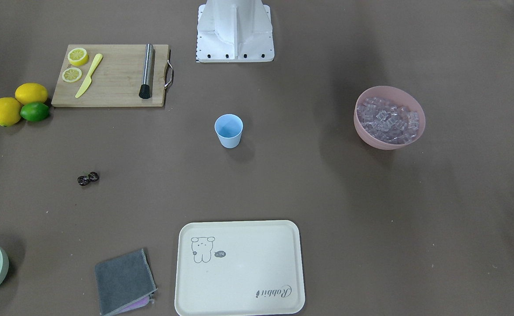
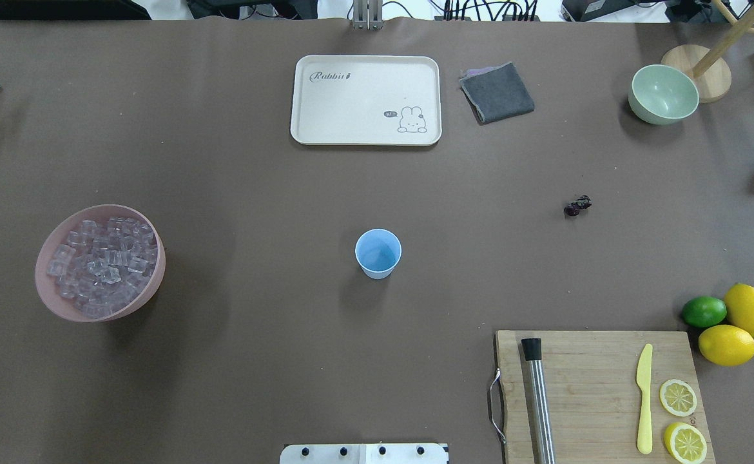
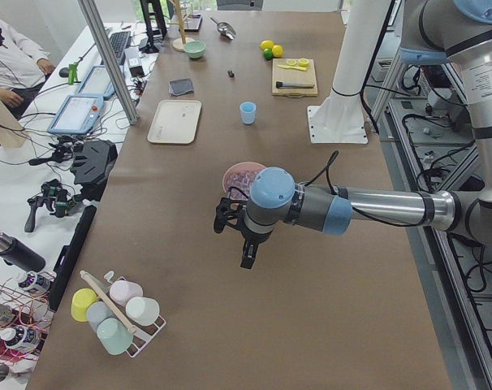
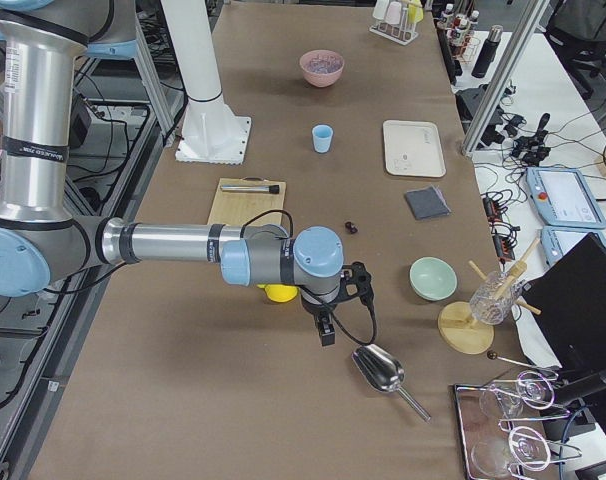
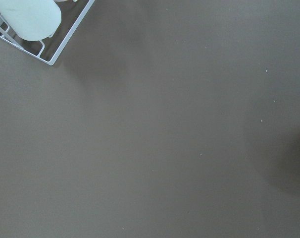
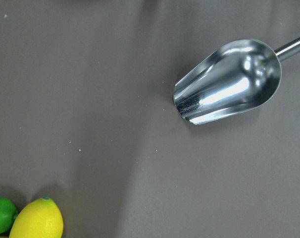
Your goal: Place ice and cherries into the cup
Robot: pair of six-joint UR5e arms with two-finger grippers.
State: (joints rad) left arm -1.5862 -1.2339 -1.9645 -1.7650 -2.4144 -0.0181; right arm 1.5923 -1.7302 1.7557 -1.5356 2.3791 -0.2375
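cup: mid-table, appears empty; nothing loaded yet.
ice: all left in pink bowl, well apart from cup.
cherries: lying well apart from cup, not picked.
left gripper, right gripper: seen in side views only; finger state cannot be told.

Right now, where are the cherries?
Overhead view, right half: the dark maroon cherry pair lies between the light-blue plastic cup and the pale green bowl.

The light-blue cup stands upright and empty. The ice, a heap of clear cubes, fills a pink bowl. The dark, glossy cherries lie together, well apart from the cup.
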